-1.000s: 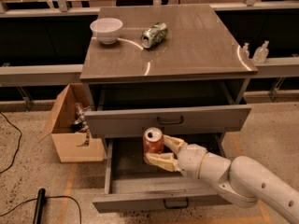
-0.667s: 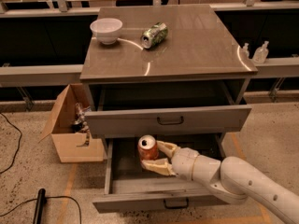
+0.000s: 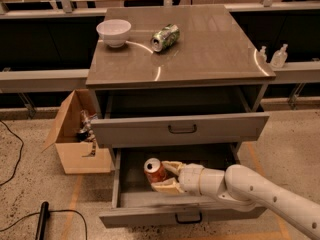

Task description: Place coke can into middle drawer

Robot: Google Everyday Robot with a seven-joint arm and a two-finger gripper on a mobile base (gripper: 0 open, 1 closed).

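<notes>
Gripper (image 3: 161, 176) holds the coke can (image 3: 154, 170) between its two fingers, closed around the can's side, inside the open middle drawer (image 3: 150, 215), in its left half.

At the far left, a cardboard box (image 3: 75, 156) stands on the floor just beside the cabinet; it is outside the drawer and should not disturb the work. The drawer's left wall is near the can, so I judge there is little room to move it more to the left.

The can looks a little tilted, and I cannot tell if its bottom touches the drawer floor. If the fingers open now, it may fall over and roll.

Above the can, the upper drawer (image 3: 150, 132) is also pulled out and partly covers the middle one. A lift upward could knock the can or the fingers against its front.

To the right, the arm (image 3: 260, 191) crosses the drawer's front edge. The free way out seems to be forward and low, between the two drawer fronts.
</notes>
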